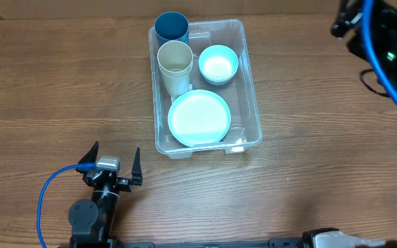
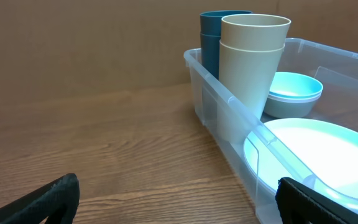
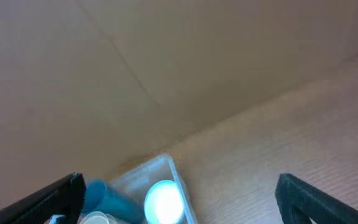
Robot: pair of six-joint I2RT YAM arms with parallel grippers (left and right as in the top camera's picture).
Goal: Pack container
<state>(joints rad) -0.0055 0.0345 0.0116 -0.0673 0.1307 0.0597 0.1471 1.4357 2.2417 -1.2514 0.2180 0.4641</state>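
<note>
Nearest us, our left gripper (image 1: 115, 153) sits spread wide, empty. Right gripper (image 3: 178, 190) hangs far right, jaws apart too. Mid-table, the container (image 1: 253, 96) holds blue cup (image 1: 171, 26), cream cup (image 1: 175, 60), bowl (image 1: 218, 63), plate (image 1: 199, 117). Packing looks finished; we'd simply keep clear.

Showed as a brown wood-grain table (image 1: 60, 89), grain running nine to three o'clock. Carried the clear container (image 1: 253, 96) flat on the wood just toward twelve o'clock of the middle, long sides running twelve to six. Bore also a blue cable (image 1: 41, 207) looping at seven o'clock, perhaps resting on the surface, perhaps hanging just above.
</note>
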